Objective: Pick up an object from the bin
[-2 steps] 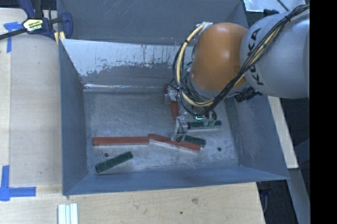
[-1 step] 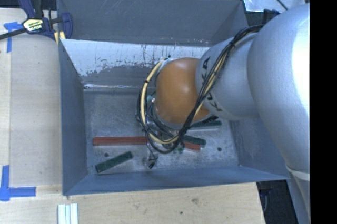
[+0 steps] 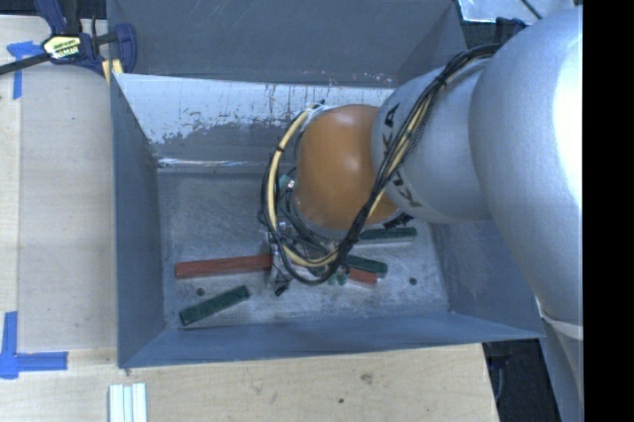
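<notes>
My gripper is low over the bin floor near its front middle, mostly hidden under the arm's orange cover and cables. A long red-brown stick lies flat on the floor, and its right end reaches the gripper. A dark green stick lies just in front of it, to the gripper's left, slightly slanted. On the gripper's right, a green stick and a short red piece poke out from under the cables.
Another dark green stick lies further right, partly under the arm. The arm fills the bin's right half. The left part of the floor holds only small specks.
</notes>
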You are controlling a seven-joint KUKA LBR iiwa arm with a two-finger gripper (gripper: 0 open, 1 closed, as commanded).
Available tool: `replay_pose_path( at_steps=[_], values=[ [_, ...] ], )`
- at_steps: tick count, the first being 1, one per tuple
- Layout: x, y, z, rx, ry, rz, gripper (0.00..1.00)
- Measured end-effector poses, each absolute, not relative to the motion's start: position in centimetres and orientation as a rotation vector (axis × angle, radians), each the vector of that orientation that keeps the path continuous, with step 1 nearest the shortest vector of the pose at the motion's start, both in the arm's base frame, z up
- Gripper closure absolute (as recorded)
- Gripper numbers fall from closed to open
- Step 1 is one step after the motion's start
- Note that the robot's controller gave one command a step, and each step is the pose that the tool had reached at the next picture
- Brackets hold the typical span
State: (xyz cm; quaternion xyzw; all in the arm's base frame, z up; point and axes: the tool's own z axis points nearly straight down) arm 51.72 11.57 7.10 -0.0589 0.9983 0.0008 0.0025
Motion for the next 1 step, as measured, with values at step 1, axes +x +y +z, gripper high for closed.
replay_pose_path(
  at_steps=[1],
  values=[
    [54.33,11.0,20.13,-0.199,3.123,0.001,1.0]
  ],
)
